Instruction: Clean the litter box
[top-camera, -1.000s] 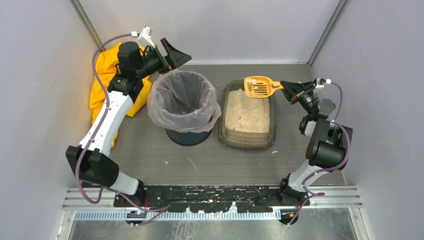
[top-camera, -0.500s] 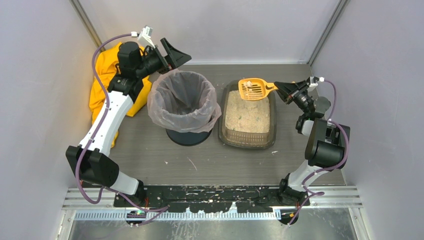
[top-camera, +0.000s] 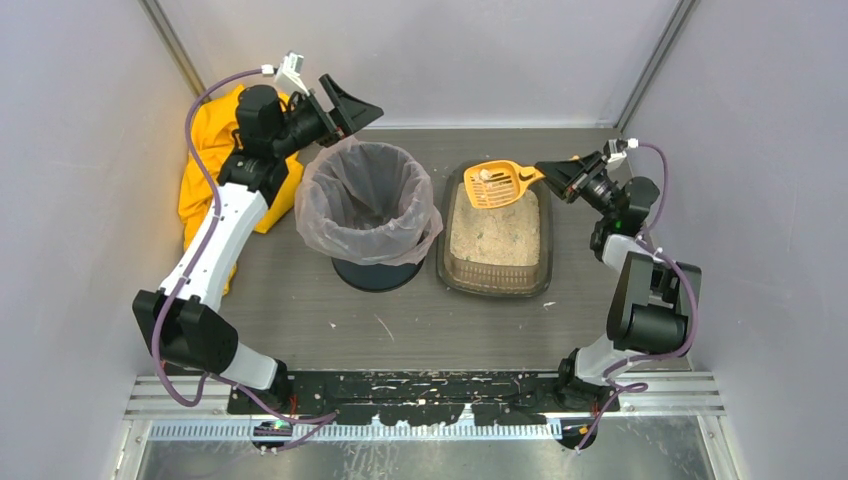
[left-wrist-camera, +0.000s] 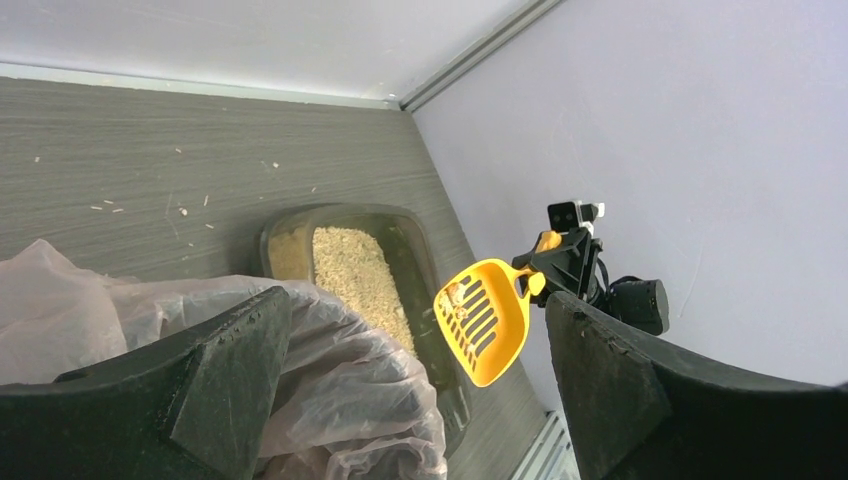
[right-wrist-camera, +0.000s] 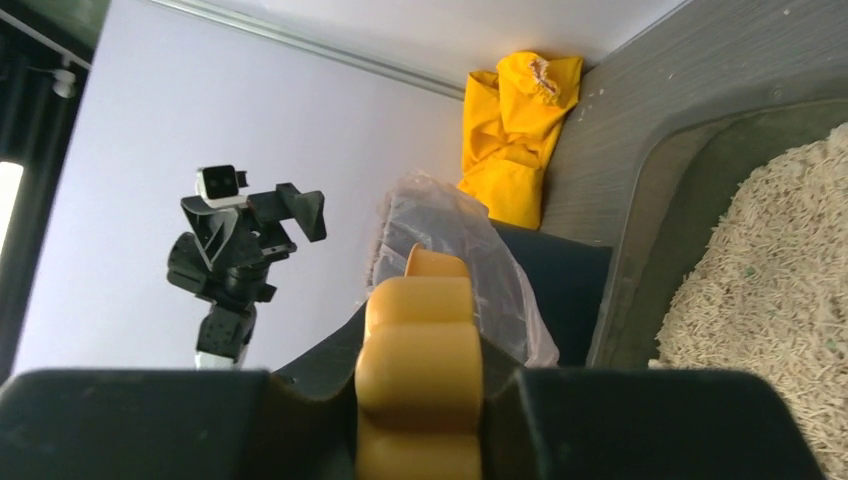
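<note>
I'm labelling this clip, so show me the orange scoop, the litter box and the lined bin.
orange scoop (top-camera: 497, 186): top view, slotted blade.
litter box (top-camera: 493, 283): top view, near wall.
lined bin (top-camera: 375, 274): top view, dark base.

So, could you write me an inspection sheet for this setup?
Surface: grey wood-grain table, litter grains scattered.
Job's things: litter box holding beige litter; orange slotted scoop with a pale clump, held over its far end; bag-lined round bin beside it.
Clutter: crumpled yellow bundle, far left corner.
Pincers: left pincer wide open, empty, near bin's far rim; right pincer shut on scoop handle.
Cables: purple cable looped along each arm.
Surroundings: plain pale walls.
</note>
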